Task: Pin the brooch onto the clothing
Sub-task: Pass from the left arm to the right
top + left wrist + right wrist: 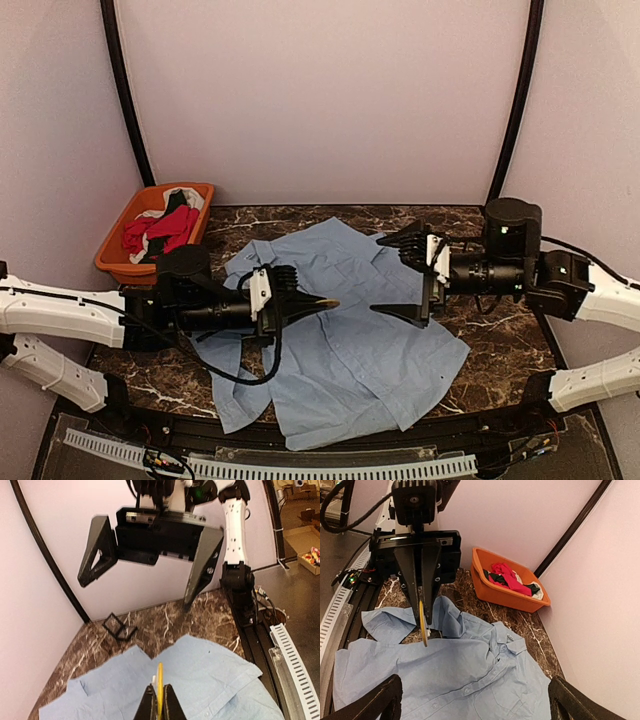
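Observation:
The clothing (350,340), a light blue button-up shirt, lies spread on the marble table, its collar (512,642) toward the back. Above its middle my left gripper (322,302) is shut on the brooch (160,672), a thin yellow disc seen edge-on that sticks out past the fingertips. From the right wrist view the brooch (422,625) hangs high above the shirt (470,680). My right gripper (395,278) faces the left one from a short way off. It is open wide, with nothing between its fingers (370,705). It shows above the shirt (215,680) in the left wrist view.
An orange basket (120,255) with red, black and white garments stands at the back left corner. A small black wire-frame object (119,627) lies on the marble near the back wall. Pale walls close the table on three sides.

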`<act>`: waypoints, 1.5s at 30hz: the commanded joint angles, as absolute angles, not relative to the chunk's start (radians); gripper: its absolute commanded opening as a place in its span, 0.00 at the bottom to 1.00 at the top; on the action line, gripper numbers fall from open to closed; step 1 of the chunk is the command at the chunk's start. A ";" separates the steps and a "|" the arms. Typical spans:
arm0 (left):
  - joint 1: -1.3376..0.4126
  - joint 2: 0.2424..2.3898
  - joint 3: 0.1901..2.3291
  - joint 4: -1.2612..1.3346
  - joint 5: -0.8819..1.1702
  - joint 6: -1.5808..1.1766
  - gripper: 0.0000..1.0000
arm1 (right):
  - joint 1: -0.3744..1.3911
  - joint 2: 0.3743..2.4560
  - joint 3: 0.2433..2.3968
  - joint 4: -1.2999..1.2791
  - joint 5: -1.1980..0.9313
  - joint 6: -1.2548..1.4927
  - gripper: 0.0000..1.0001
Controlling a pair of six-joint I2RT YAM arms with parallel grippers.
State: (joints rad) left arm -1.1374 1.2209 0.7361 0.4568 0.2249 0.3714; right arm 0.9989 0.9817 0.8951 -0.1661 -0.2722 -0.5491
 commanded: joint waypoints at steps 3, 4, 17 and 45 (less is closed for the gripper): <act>-1.142 1.252 0.560 1.052 0.443 0.475 0.01 | 0.992 0.932 0.682 0.262 -0.307 -0.558 0.99; -1.142 1.283 0.549 1.138 0.485 0.481 0.01 | 0.992 0.936 0.654 0.307 -0.314 -0.557 0.98; -1.142 1.385 0.461 1.283 0.737 0.857 0.01 | 1.050 1.026 0.609 0.403 -0.467 -0.644 0.68; -1.186 1.437 0.398 1.438 0.613 1.207 0.01 | 1.252 1.131 0.642 0.356 -0.264 -0.853 0.25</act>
State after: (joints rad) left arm -1.1820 1.4265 0.4206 1.3193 0.6239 1.2224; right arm 1.2404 1.1370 0.6521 0.3096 -0.2775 -0.8490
